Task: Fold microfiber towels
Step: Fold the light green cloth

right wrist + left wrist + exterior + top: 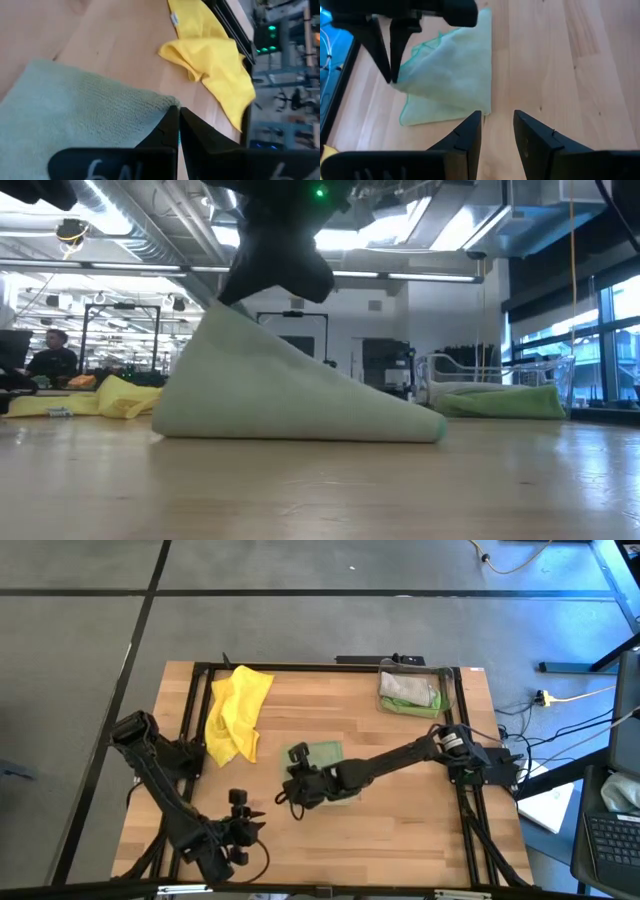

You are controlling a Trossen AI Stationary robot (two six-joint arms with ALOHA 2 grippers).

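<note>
Right end effector (297, 783) pinches the pale olive-green towel (322, 756) at one corner, lifting it. Left end effector (248, 812), fingers apart, waits nearer

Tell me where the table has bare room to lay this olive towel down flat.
Bare wood runs between the right gripper, shut on the pale olive towel, and the clear bin, and along the front right edge. It is crowded near the yellow towel and the left gripper at front left.
</note>
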